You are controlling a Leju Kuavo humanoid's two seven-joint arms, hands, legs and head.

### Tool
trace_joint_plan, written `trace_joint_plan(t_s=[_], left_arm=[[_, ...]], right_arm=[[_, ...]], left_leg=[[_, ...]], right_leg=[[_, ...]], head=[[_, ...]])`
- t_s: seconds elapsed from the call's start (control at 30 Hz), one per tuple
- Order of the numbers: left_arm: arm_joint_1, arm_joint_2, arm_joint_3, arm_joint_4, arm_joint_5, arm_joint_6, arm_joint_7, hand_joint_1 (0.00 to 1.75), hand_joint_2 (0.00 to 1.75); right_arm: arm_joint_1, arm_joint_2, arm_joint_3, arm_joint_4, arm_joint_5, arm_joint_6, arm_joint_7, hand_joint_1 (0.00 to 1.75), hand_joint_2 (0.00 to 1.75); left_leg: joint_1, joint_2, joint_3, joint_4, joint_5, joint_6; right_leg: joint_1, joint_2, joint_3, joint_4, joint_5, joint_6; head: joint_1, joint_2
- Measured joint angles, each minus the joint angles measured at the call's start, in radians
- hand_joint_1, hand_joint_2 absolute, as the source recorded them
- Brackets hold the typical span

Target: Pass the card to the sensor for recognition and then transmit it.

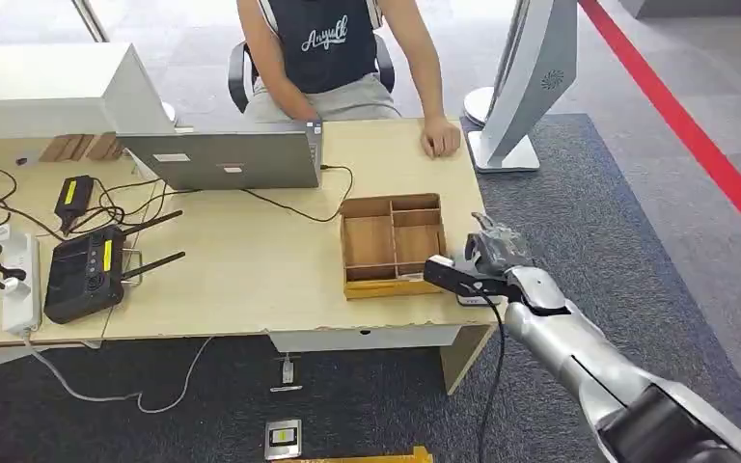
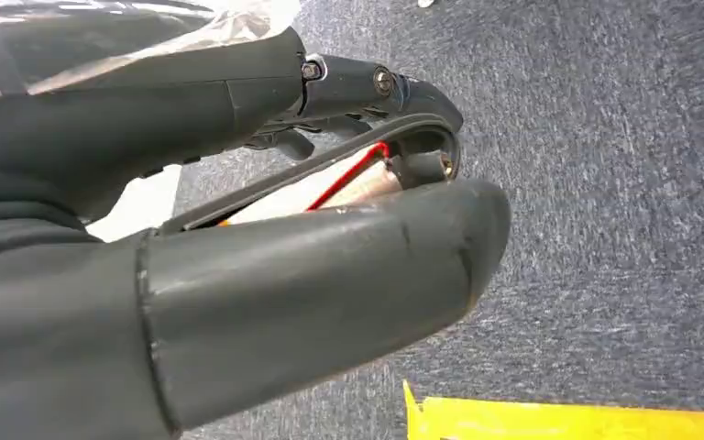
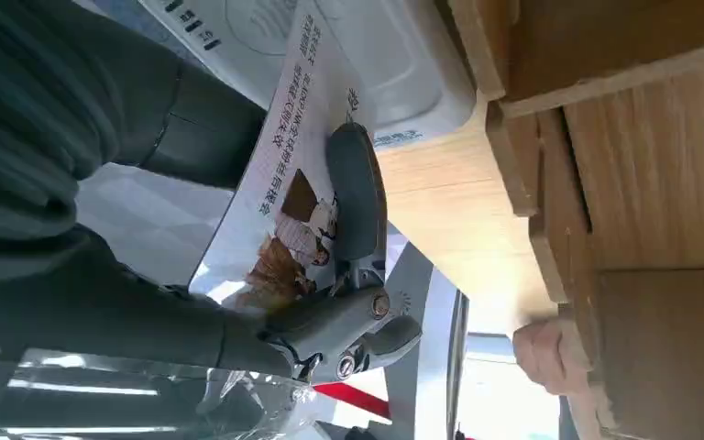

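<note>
My right hand [image 1: 487,256] hovers at the table's front right corner, just right of the wooden box [image 1: 391,241]. In the right wrist view this hand [image 3: 128,312] holds a white card [image 3: 293,183] printed with a picture and lines of text, one dark finger [image 3: 357,202] lying across its face. The card sits over a white sensor pad [image 3: 385,55] resting on the tabletop beside the box [image 3: 642,183]. My left hand [image 2: 312,266] hangs over the grey carpet with its fingers open and nothing in it.
A person sits behind the table [image 1: 251,280], one hand [image 1: 441,138] resting near its far right edge. A laptop [image 1: 222,159], a black controller [image 1: 85,273], a power strip [image 1: 19,280] and cables cover the left half. A white stand [image 1: 526,77] rises beyond the right corner.
</note>
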Motion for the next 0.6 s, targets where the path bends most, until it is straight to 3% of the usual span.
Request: trace_joint_plan(t_s=[0.6], left_arm=[[0.0,-0.008,0.0,0.0,-0.006,0.002,0.009,0.0,0.0]], right_arm=[[-0.002,0.019,0.0,0.019,-0.006,-0.01,-0.013,1.75,1.75]], left_leg=[[0.0,0.0,0.0,0.0,0.0,0.0]], right_leg=[[0.0,0.0,0.001,0.0,0.0,0.0]], head=[[0.0,0.0]])
